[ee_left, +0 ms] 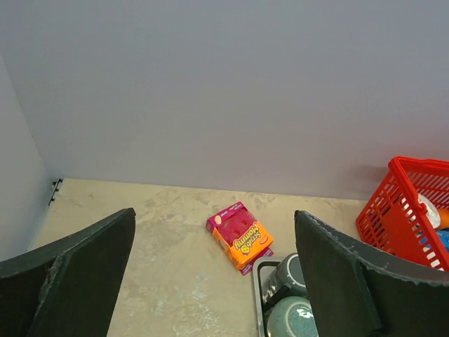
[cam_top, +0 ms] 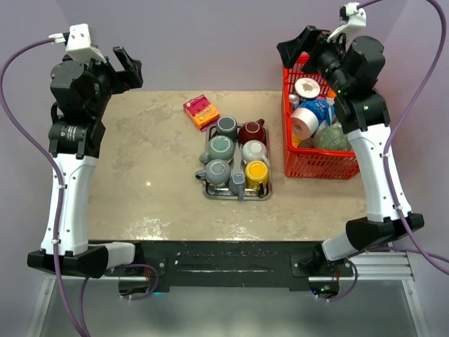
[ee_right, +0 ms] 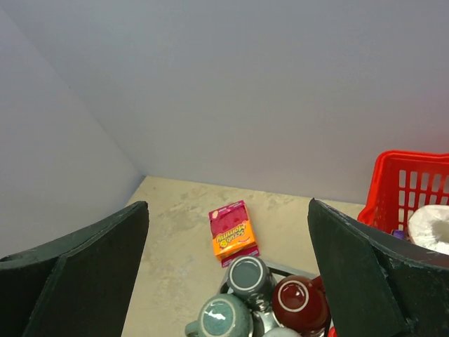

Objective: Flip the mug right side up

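Both arms sit high & back over the far desk (cam_top: 140,182) corners, nothing touched yet. Left gripper (ee_left: 215,212) is wide apart & empty. Right gripper (ee_right: 228,203) same, wide apart, empty; prob. held open so either can drop straight onto a mug. Target mug is in the tray (cam_top: 219,194) at desk centre, packed in w/ the other mugs, touching or nearly so. Can't tell which one is meant. Dark red mug (ee_right: 298,298) & grey-blue mug (ee_right: 247,274) in the far row clearly sit base-up, teal mug (cam_top: 222,148) looks the same. Yellow mug (cam_top: 257,171) looks base-up, not sure. Tight packing = little finger room between bodies, so imo take an outer one by its handle or free wall, lift clear of the tray, then rotate. Right arm is nearer the red/yellow column, left nearer the teal column. Pink-orange box (cam_top: 201,112) lies flat just beyond the tray, apart from it. Red basket (cam_top: 319,165) w/ odds & ends stands right of the tray, below the right arm. Both are swing obstacles, not part of the job. Progress: none, approach stage.
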Action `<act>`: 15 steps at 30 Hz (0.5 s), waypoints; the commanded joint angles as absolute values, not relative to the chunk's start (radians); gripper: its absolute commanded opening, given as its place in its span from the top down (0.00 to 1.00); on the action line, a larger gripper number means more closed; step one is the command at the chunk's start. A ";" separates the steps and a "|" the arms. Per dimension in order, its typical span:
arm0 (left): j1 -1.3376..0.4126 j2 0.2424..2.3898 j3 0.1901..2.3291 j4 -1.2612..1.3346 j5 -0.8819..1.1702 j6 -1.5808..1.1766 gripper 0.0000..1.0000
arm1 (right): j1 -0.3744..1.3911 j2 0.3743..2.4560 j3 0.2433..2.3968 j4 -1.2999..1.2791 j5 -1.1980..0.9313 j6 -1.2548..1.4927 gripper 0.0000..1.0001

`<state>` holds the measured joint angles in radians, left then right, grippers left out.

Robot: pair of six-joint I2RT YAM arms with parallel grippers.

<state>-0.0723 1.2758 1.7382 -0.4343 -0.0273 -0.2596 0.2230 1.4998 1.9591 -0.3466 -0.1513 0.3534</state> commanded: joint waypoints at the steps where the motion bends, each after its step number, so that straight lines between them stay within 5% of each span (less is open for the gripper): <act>1: -0.069 1.244 1.692 -0.407 -0.008 -0.262 0.01 | 0.221 1.517 1.970 -0.369 -0.215 0.393 0.01; 6: -0.068 1.243 1.591 -0.411 0.044 -0.290 0.01 | 0.280 1.520 1.879 -0.351 -0.313 0.440 0.01; 15: -0.064 1.158 1.283 -0.394 0.014 -0.383 0.01 | 0.616 1.399 1.612 -0.344 -0.027 0.385 0.01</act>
<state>-0.0723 1.2377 1.3788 -0.4286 0.0204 -0.3161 0.5335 1.5040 1.6993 -0.3595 -0.1650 0.3897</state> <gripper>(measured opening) 0.992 0.986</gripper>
